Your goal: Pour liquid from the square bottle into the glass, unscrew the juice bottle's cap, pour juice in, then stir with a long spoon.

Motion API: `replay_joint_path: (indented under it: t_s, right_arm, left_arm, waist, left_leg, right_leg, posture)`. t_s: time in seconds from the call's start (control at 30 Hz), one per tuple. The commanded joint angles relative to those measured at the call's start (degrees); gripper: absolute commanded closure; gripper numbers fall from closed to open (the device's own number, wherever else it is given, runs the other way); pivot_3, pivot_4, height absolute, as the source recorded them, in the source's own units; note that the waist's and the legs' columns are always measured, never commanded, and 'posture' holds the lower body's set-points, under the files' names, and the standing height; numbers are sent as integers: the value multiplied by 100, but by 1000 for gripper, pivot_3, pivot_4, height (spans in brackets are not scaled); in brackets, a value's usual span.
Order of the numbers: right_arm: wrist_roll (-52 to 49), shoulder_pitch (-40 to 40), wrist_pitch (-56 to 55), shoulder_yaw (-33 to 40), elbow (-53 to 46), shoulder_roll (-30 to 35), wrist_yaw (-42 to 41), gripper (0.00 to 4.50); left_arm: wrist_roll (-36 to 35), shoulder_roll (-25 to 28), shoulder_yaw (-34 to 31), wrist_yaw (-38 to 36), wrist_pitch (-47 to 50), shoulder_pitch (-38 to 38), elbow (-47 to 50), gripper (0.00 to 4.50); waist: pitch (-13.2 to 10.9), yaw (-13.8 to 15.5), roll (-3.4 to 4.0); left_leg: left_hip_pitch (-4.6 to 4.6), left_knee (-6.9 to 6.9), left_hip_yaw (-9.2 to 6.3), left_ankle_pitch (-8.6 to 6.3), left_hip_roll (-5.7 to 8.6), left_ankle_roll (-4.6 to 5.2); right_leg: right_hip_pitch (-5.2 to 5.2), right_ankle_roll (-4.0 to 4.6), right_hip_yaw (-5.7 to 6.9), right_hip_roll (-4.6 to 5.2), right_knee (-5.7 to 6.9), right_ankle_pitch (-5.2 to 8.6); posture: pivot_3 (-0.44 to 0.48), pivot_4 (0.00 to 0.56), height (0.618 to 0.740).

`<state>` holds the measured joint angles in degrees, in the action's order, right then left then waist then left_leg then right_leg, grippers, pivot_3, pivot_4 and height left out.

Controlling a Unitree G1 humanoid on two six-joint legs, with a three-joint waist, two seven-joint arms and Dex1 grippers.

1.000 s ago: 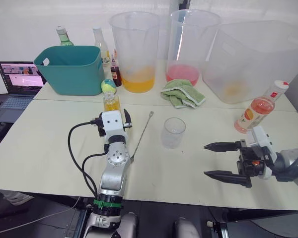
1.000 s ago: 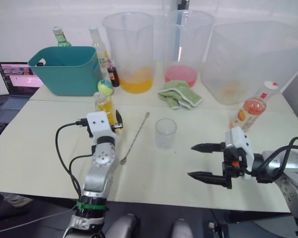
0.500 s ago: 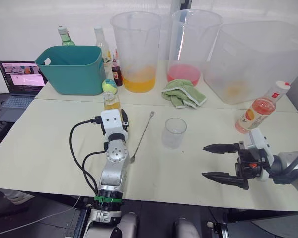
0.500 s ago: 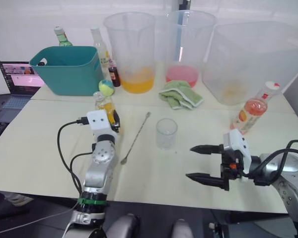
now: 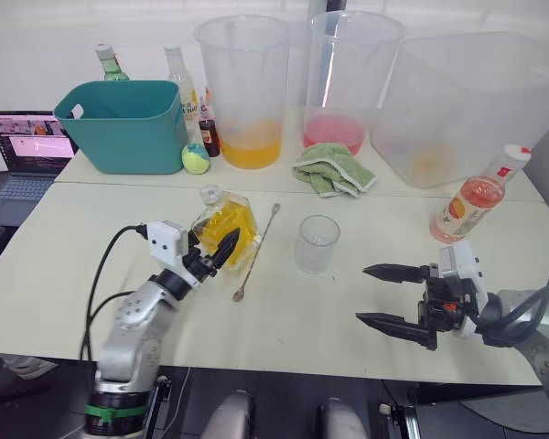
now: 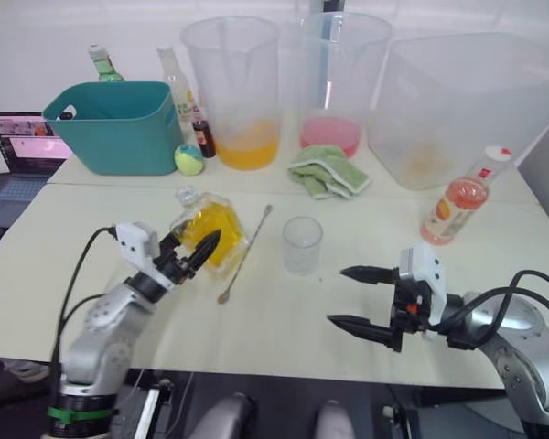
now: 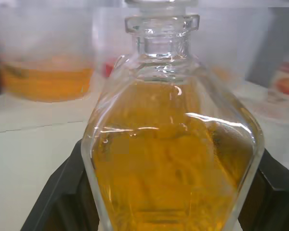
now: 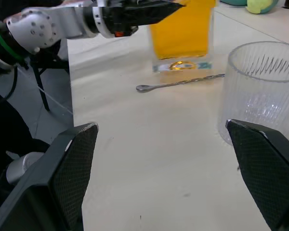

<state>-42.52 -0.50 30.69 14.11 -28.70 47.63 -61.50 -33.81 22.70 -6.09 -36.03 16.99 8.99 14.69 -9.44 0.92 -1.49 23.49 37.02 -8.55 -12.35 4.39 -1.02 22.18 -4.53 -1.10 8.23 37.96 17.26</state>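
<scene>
Two grippers: the left gripper (image 5: 221, 250) grips the square bottle (image 5: 225, 222), tilted above the table (image 5: 64, 247) beside the spoon (image 5: 257, 249); the right gripper (image 5: 387, 294), fingers spread, near the glass (image 5: 317, 243).

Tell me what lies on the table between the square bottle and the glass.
The long spoon lies there, running beside the square bottle held in the left gripper; bare tabletop separates it from the glass, as the left eye view shows.

The right gripper (image 8: 166, 180) stands wide open over the table (image 8: 149, 163). Ahead, the glass (image 8: 260, 91) is near the long spoon (image 8: 180, 83). The left gripper (image 8: 149, 12) holds the square bottle (image 8: 183, 36).
</scene>
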Motion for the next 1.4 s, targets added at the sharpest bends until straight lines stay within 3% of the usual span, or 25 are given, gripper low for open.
replay_joint_path:
  t_s: [0.03, 0.2, 0.4, 0.7, 1.0, 1.07, 1.13, 1.4]
  right_arm:
    - [97, 62, -215, 48, 9, -36, 21, 0]
    - [132, -158, -301, 380, 57, 143, -110, 0]
    - [125, -403, -317, 735, -5, 250, -136, 0]
    - [-46, -822, -143, 1117, -490, 208, 145, 0]
    - [-87, -864, -84, 1166, -565, 205, 315, 0]
    - [-68, -874, -97, 1146, -570, 190, 345, 0]
    - [-66, -911, -105, 1148, -596, 165, 371, 0]
    - [18, -962, -156, 1064, -683, 67, 555, 0]
  left_arm:
    - [-846, 413, -141, -1231, 239, 565, 196, 1719]
    - [-526, 1009, 694, -3161, 128, 1131, -333, 1719]
    - [100, 708, 1352, -4028, -591, 1609, -1059, 1719]
    - [1194, -376, 1586, -3845, -2334, 2043, -2592, 1719]
    - [1015, -173, 1819, -4212, -1138, 1907, -2355, 1719]
    - [1025, -151, 1781, -4189, -1003, 2058, -2451, 707]
    - [1008, -169, 1708, -4132, -875, 2237, -2546, 62]
    - [553, 8, 1490, -4082, 105, 2442, -1924, 26]
  waist:
    - [0, -24, 0]
    - [1, -91, 3]
    - [1, -172, 2]
    - [0, -171, 0]
    - [1, -173, 1]
    - [1, -174, 2]
    - [1, -173, 2]
    - [1, -179, 2]
  left_leg:
    - [0, 1, 0, 1, 0, -1]
    - [-9, -1, 2, 6, -5, -1]
    - [-10, -3, 1, 5, -7, 1]
    - [-10, 2, 5, 6, -6, 1]
    - [-20, 10, 2, 4, -5, 4]
    - [-22, 10, 2, 4, -6, 4]
    - [-23, 10, 3, 4, -6, 4]
    - [-23, 16, -1, 4, -6, 4]
  right_leg:
    - [-1, 0, 1, 0, 2, 0]
    - [-7, 1, 2, -7, 7, 0]
    - [-6, 3, 2, -7, 6, -2]
    - [-8, 4, 2, -5, 9, -2]
    - [-18, 4, 2, -5, 13, -2]
    - [-19, 4, 2, -6, 13, -2]
    - [-21, 4, 2, -6, 13, -2]
    - [-24, 3, 5, -6, 14, -2]
  posture:
    - [0, 150, 738]
    - [0, 150, 738]
    - [0, 150, 738]
    - [0, 150, 738]
    - [0, 150, 738]
    - [0, 150, 738]
    - [0, 150, 738]
    - [0, 150, 738]
